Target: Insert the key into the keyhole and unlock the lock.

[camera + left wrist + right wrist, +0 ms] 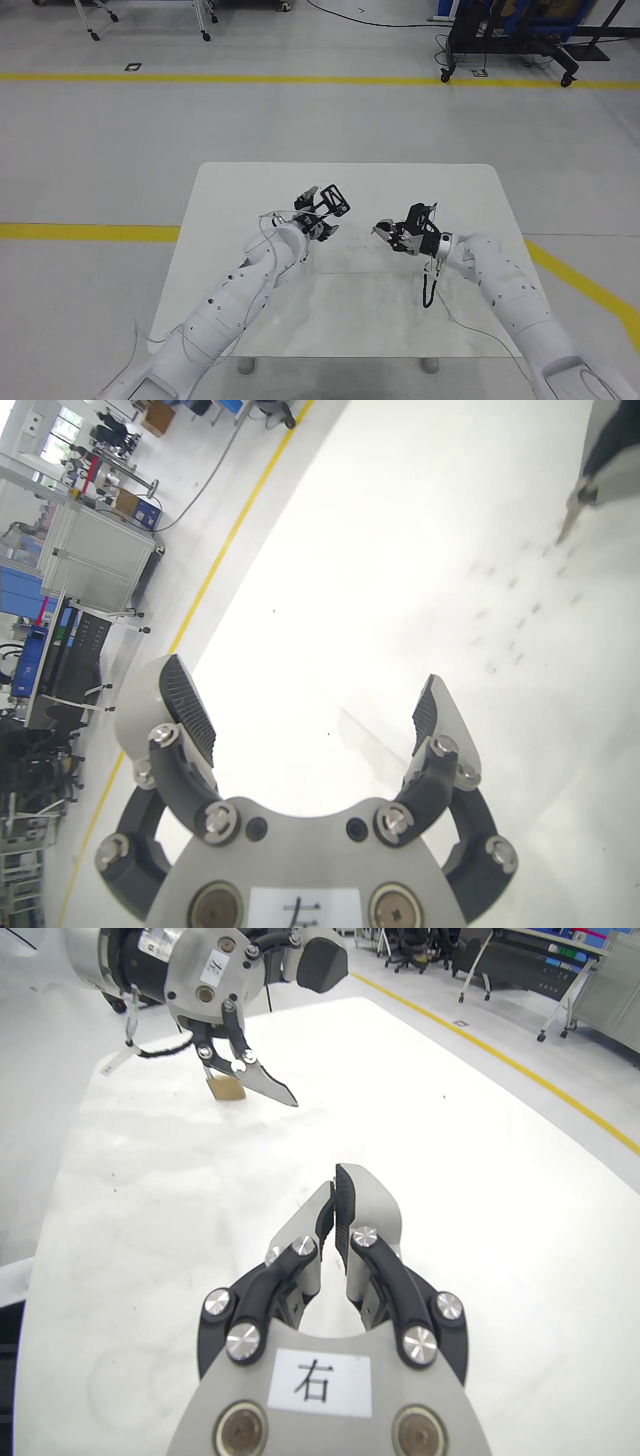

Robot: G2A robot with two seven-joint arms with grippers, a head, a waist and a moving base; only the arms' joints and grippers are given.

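1. A workshop floor crossed by yellow lines (300, 78) surrounds the white counter (450, 190), where two robot arms face each other.
2. The left tool (305, 677) is spread wide with nothing between its pads. The brass lock (227, 1089) appears to stand on the counter just under the tool's lower finger, outside the grip.
3. The right tool (335, 1180) is pinched closed, well apart from the lock. A thin metal blade, apparently the key (567, 524), sticks out past its tip.
4. The job looks to be at an early stage. The key seems to be in hand, but the lock is not gripped and the key is nowhere near the keyhole. Inserting and turning the key both remain.
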